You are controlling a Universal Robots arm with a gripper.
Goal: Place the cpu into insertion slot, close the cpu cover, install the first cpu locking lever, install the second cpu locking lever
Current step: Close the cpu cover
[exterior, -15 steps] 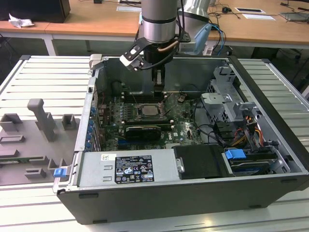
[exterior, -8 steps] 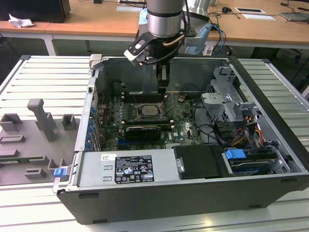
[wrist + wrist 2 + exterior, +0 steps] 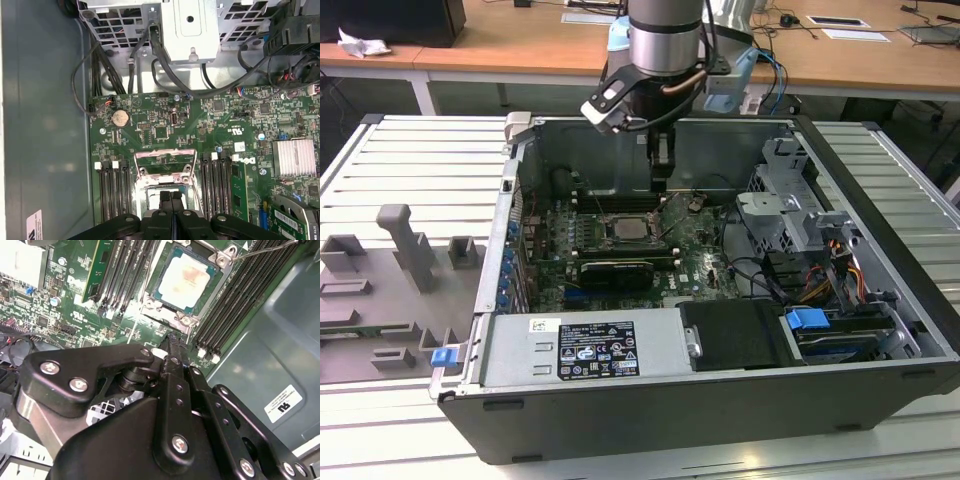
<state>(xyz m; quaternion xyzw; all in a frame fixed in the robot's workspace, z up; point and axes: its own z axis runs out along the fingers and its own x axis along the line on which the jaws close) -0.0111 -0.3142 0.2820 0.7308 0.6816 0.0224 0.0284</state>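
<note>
The cpu [image 3: 186,277], a pale silver square, lies flat in the insertion slot [image 3: 161,261] on the green motherboard; in the exterior view the cpu [image 3: 625,228] sits mid-case. The cpu cover [image 3: 165,161], a silver frame with a cut-out middle, stands tilted up at one edge of the slot. A thin wire locking lever [image 3: 265,247] sticks out past one corner of the socket. My gripper [image 3: 172,339] hangs above the socket's edge with its slim black fingers pressed together and nothing between them. In the exterior view the gripper [image 3: 660,182] hovers just behind the socket.
Long black memory slots [image 3: 240,295] flank the socket on both sides. A drive cage with cables [image 3: 790,215] fills the exterior view's right. The power supply [image 3: 590,350] lies along the case's front. A heatsink [image 3: 294,157] and a coin cell [image 3: 120,118] sit on the board.
</note>
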